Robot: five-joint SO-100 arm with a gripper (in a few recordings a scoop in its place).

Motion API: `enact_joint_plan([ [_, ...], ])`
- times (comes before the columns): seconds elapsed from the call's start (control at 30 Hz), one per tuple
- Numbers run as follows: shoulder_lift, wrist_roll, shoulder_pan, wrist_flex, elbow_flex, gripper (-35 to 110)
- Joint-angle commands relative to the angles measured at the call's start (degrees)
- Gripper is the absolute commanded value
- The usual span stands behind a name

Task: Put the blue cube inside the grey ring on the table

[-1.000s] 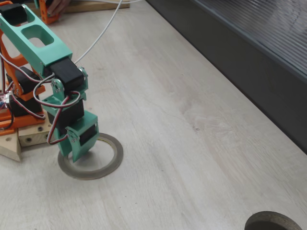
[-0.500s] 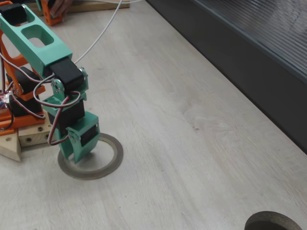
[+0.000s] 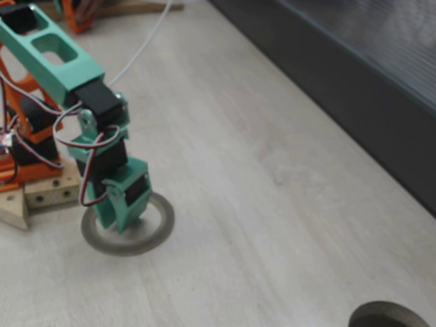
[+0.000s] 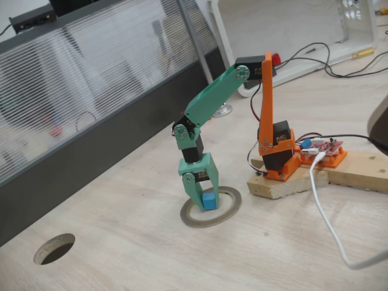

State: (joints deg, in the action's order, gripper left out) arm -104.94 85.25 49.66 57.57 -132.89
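Behind gripper (image 3: 122,219), grey ring's (image 3: 155,237) far arc.

Your green arm (image 4: 212,100) folds down from its orange base (image 4: 276,151), wrist vertical. The gripper (image 4: 203,200) points straight down, its fingers (image 4: 195,193) closed on the blue cube (image 4: 209,202).

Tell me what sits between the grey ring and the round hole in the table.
Nothing: in a fixed view, bare table runs from the grey ring to the round hole.
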Motion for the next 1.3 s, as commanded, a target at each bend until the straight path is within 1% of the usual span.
enact_joint_plan([
  [0.0, -1.58, -0.09, -1.58, 0.26, 0.18, 0],
  [1.27, -1.93, 0.0, -1.41, 1.14, -0.62, 0],
])
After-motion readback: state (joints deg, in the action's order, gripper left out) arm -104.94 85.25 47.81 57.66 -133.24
